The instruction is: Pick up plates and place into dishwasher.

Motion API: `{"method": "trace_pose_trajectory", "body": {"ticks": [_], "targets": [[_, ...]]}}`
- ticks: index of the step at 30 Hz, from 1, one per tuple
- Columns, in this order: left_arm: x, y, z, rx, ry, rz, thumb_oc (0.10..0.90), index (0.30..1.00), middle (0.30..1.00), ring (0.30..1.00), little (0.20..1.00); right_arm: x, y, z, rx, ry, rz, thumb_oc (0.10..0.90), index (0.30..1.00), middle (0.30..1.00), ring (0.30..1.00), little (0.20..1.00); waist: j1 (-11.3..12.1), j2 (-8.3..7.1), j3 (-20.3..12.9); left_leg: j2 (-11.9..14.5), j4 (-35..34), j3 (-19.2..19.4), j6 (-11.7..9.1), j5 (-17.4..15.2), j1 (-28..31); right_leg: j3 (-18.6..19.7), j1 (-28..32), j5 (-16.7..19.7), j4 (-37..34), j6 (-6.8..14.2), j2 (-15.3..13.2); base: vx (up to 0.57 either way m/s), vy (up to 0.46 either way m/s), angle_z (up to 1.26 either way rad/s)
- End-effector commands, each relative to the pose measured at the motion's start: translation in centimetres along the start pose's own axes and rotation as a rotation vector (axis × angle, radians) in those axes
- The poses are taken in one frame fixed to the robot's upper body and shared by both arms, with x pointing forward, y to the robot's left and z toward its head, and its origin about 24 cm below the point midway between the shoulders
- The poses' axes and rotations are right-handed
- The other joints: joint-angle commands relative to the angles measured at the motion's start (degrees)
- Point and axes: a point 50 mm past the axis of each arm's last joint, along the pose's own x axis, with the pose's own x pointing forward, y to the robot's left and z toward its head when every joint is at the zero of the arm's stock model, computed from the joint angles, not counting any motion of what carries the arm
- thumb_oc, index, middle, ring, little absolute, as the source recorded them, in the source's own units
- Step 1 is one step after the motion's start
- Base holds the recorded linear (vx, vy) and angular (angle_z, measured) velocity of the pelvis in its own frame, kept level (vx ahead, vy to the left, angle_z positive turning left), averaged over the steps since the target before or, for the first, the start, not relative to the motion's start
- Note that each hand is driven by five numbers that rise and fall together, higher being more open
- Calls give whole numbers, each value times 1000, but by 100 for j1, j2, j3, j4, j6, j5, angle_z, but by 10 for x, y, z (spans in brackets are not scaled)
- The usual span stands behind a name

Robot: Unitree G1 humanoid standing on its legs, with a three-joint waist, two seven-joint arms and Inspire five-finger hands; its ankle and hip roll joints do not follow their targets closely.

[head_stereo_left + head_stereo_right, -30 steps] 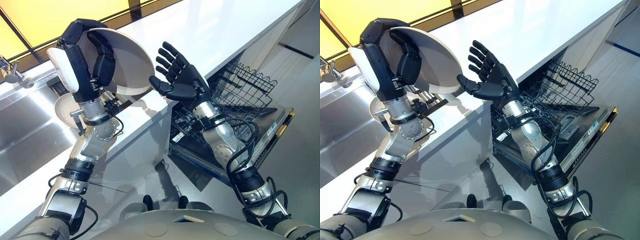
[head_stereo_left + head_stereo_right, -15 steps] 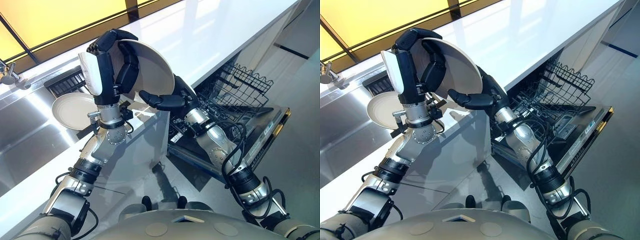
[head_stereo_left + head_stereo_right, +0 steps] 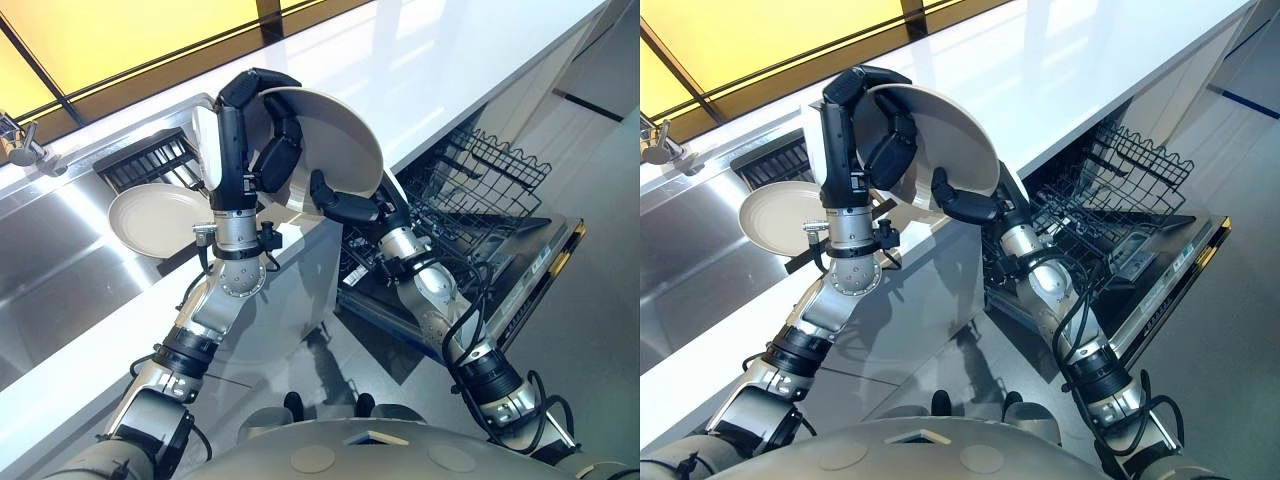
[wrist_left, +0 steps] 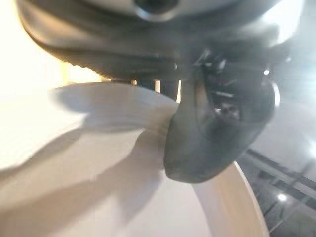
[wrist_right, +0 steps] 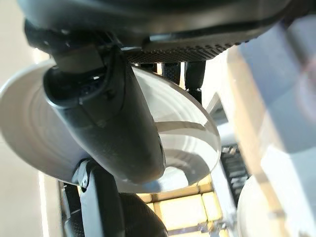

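Note:
A white plate [image 3: 340, 135] is held on edge above the counter's front edge, over the gap beside the dishwasher. My left hand [image 3: 232, 140] is shut on its left rim, fingers [image 3: 277, 158] curled behind it and thumb [image 4: 212, 133] lying on the plate [image 4: 98, 173]. My right hand [image 3: 340, 208] has come down a little. Its thumb [image 5: 113, 128] lies across the plate's face [image 5: 192, 143], and its fingers reach behind the rim. A second white plate [image 3: 150, 218] lies flat in the sink. The dishwasher's wire rack [image 3: 470, 185] stands pulled out at the right.
The white counter [image 3: 430, 70] runs along the back. The steel sink [image 3: 50, 270] holds a dark slatted rack [image 3: 150, 160], and a faucet [image 3: 20, 150] stands at its far left. The dishwasher door [image 3: 545, 265] hangs open low on the right, over grey floor.
My left hand has carried the plate rightwards, off the sink side towards the dishwasher. My right hand, raised with spread fingers before, has closed in on the plate's lower rim.

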Motion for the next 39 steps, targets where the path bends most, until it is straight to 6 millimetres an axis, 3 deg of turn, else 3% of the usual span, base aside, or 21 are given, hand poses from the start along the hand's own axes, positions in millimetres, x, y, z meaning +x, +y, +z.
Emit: {"method": "trace_pose_trajectory", "body": {"ticks": [1, 8, 17, 22, 27, 32, 39], "targets": [[1, 32, -3, -56, 23, -42, 800, 900, 900, 900, 900, -5, -54, 83, 55, -493, -267, 100, 300, 300, 300, 200, 28, 31, -296, -297, 13, 84, 235, -641, 110, -180, -163, -540, 548, 145, 218, 0, 0, 0], [-20, 81, -37, 4, 229, 18, 800, 900, 900, 900, 900, -28, -107, 92, -84, -552, -457, 100, 300, 300, 300, 200, 51, 77, -383, -299, 13, 93, 200, -598, 81, -199, -199, -424, 472, 166, 198, 34, 9, -2], [-25, 144, -58, 182, 367, 157, 800, 900, 900, 900, 900, -44, -161, 139, -309, -661, -731, 100, 300, 300, 300, 200, 110, 98, -405, -336, 13, 12, 161, -607, 106, -233, -180, -417, 481, 192, 158, 51, 13, 1], [-23, 156, -60, 193, 389, 189, 800, 900, 900, 900, 900, -50, -203, 147, -512, -477, -893, 100, 300, 300, 300, 200, 183, 77, -376, -354, 13, -48, 146, -609, 162, -285, -178, -417, 571, 205, 126, 88, 22, 6], [-23, 158, -57, 192, 389, 171, 800, 900, 900, 900, 900, -54, -224, 153, -771, -306, -916, 100, 300, 300, 300, 200, 268, 26, -304, -363, 13, -108, 131, -588, 245, -325, -157, -433, 693, 202, 96, 124, 52, 9], [-21, 155, -51, 190, 375, 142, 800, 900, 900, 900, 900, -51, -238, 171, -1093, -139, -901, 100, 300, 300, 300, 200, 427, -63, -100, -355, 139, -213, 124, -507, 247, -327, -183, -481, 875, 169, 67, 128, 53, 11], [-22, 170, -39, 192, 354, 73, 800, 900, 900, 900, 900, -67, -265, 178, -1216, 38, -959, 100, 300, 300, 300, 200, 774, -338, 135, -317, 649, -335, 181, -600, 112, -333, -136, -422, 1010, 183, 61, 229, -58, 10]]}}
